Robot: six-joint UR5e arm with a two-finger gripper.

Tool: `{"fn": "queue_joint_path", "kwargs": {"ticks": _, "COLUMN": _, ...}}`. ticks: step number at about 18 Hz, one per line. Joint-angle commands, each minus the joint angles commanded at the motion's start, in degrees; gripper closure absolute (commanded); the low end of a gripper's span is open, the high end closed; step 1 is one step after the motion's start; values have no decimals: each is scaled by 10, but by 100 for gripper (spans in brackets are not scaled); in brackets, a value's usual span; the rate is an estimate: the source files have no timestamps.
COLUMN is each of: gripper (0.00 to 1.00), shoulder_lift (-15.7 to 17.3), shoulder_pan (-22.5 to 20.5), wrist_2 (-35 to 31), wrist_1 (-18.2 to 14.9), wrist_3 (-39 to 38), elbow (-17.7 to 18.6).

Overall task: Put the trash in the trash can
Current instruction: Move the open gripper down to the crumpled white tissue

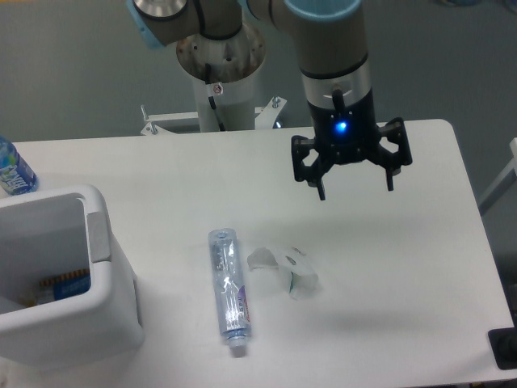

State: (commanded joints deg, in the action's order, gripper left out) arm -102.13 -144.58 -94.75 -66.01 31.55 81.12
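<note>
A flattened clear plastic bottle [229, 289] with a bluish label and a white cap lies lengthwise on the white table, cap toward the front edge. Just right of it rests a crumpled white wrapper [289, 268]. The white rectangular trash can [95, 242] stands at the table's left front corner, its opening facing up. My gripper [355, 188] hangs above the table, up and to the right of the wrapper, fingers spread open with nothing between them, a blue light glowing on its wrist.
An upright blue-labelled water bottle [14, 168] stands at the far left edge behind the bin. Something orange and blue [66, 285] lies inside the bin. The robot base [220, 69] rises behind the table's back edge.
</note>
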Motion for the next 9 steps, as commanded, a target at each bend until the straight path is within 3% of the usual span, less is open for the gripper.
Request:
{"fn": "queue_joint_path", "kwargs": {"ticks": 4, "gripper": 0, "shoulder_lift": -12, "shoulder_pan": 1, "wrist_2": 1, "wrist_1": 1, "wrist_3": -3, "elbow": 11}}
{"fn": "queue_joint_path", "kwargs": {"ticks": 9, "gripper": 0, "shoulder_lift": -26, "shoulder_pan": 2, "wrist_2": 5, "wrist_1": 2, "wrist_3": -4, "elbow": 53}}
